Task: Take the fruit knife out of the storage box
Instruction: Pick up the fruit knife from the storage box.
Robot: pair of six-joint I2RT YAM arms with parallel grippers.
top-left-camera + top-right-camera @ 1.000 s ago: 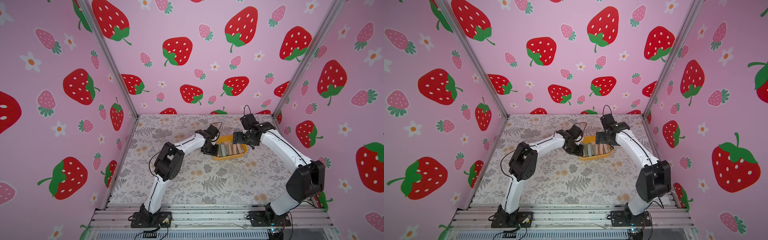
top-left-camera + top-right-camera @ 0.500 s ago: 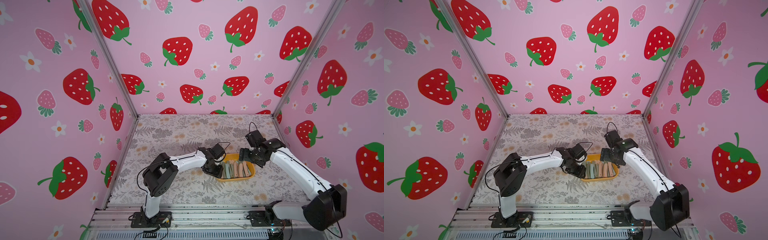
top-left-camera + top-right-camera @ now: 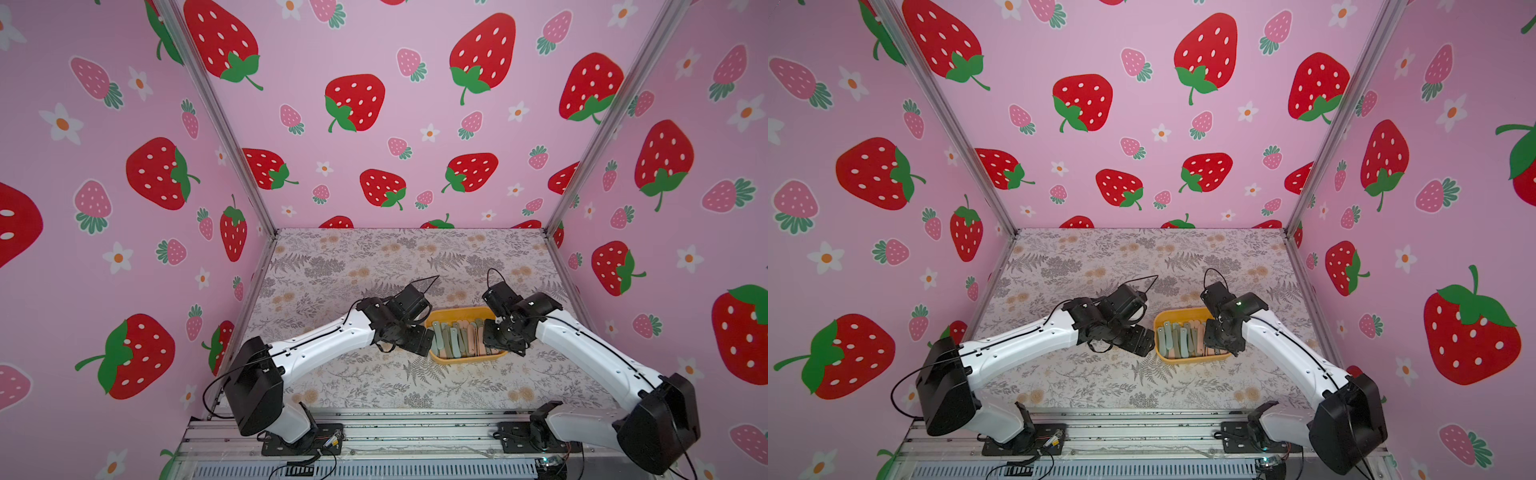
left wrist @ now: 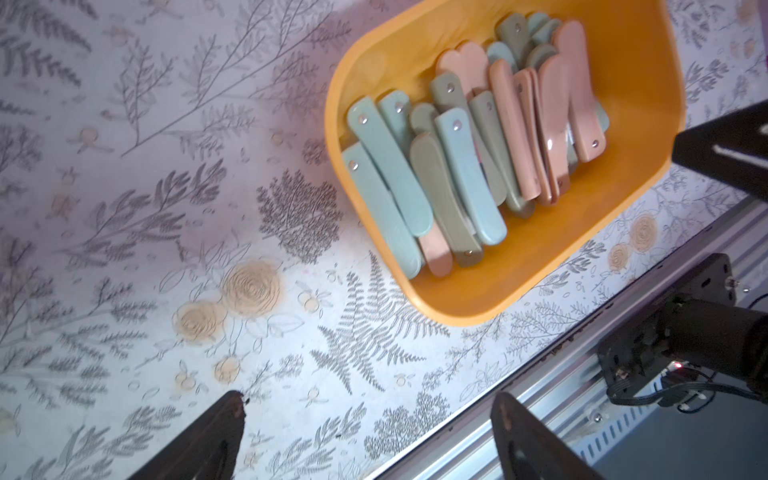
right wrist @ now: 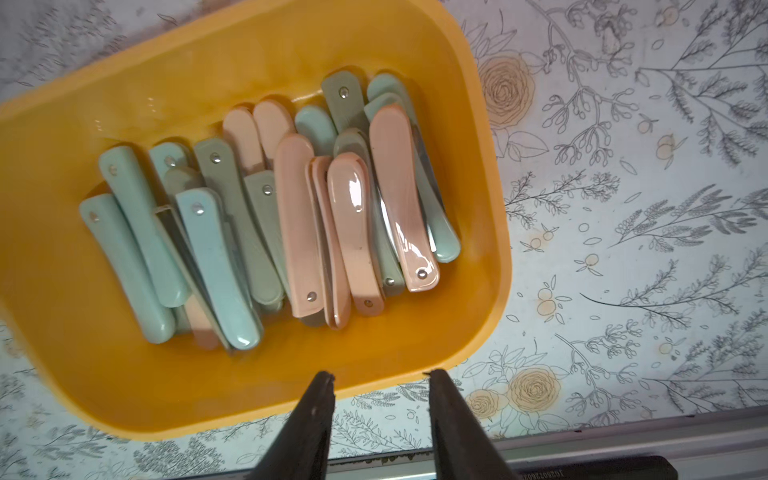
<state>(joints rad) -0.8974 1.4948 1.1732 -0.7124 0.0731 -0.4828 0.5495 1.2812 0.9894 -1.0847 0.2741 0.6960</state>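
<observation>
The storage box (image 3: 457,311) is a shallow yellow-orange tub on the floral table, seen in both top views (image 3: 1177,311). Several folded fruit knives (image 5: 291,216) with teal, green and pink handles lie packed side by side in it (image 4: 469,166). My left gripper (image 4: 370,401) stands wide open just off the box's left end (image 3: 419,343), with only table between its fingers. My right gripper (image 5: 380,375) hovers at the box's right end (image 3: 494,336), over its rim. Its jaws are partly apart and hold nothing.
The aluminium rail (image 3: 374,428) runs along the table's front edge, close to the box. Pink strawberry walls (image 3: 374,124) close in the back and both sides. Floral table cover (image 3: 374,266) stretches behind the box.
Over the last second the box and both grippers have come from mid-table toward the front edge. The left jaws have spread wide; the right jaws have narrowed.
</observation>
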